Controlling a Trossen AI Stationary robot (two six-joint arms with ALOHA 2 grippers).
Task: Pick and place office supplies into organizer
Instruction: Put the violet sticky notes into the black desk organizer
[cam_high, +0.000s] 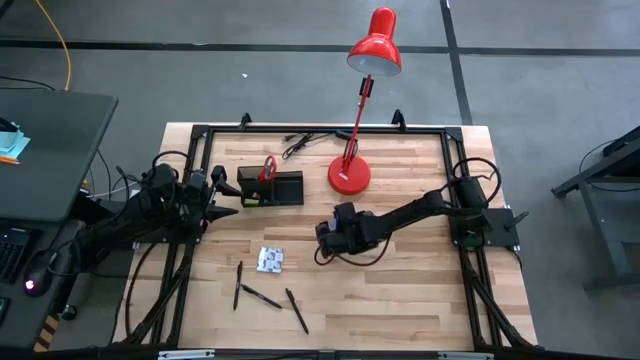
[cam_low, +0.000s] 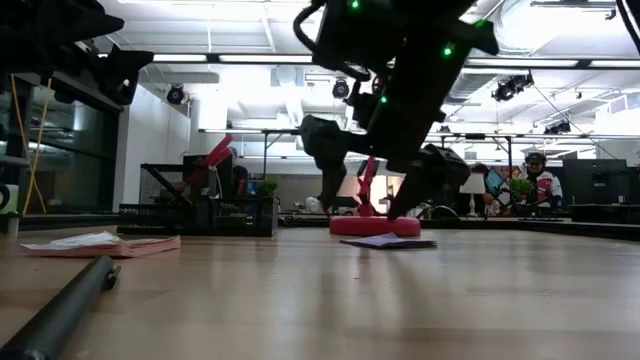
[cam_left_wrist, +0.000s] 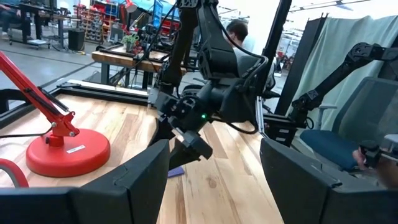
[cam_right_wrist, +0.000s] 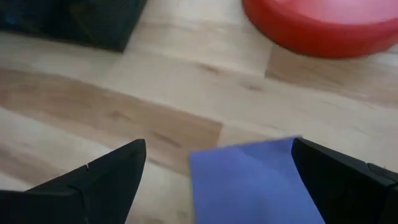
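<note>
Two arms work over the wooden tabletop (cam_high: 400, 280), and the black organizer (cam_high: 271, 188) serves as the reference landmark. Its taller cup section holds the red-handled scissors (cam_high: 267, 167), handles up. The red lamp base (cam_high: 349, 176) stands on the tabletop just beside the organizer, on the side away from the left arm. The right gripper (cam_high: 325, 243) is lowered close to the tabletop on the near side of the organizer, diagonally toward the right arm's mount and not far from the lamp base. In the right wrist view its fingers (cam_right_wrist: 106, 177) are spread wide, with the purple pad (cam_right_wrist: 258, 180) lying flat on the wood between them; the fingers do not touch the pad and hold nothing. The low view shows the same pad (cam_low: 386, 241) resting on the tabletop beneath the gripper, in front of the lamp base. The white-grey patterned packet (cam_high: 270, 260) lies on the near side of the organizer, well apart from it. Three black pens (cam_high: 262, 297) lie still farther from the organizer than the packet, near the front edge. The left gripper (cam_high: 228, 205) hovers just beside the organizer's end nearest the left arm's mount; in the left wrist view its fingers (cam_left_wrist: 134, 180) are parted and empty.
</note>
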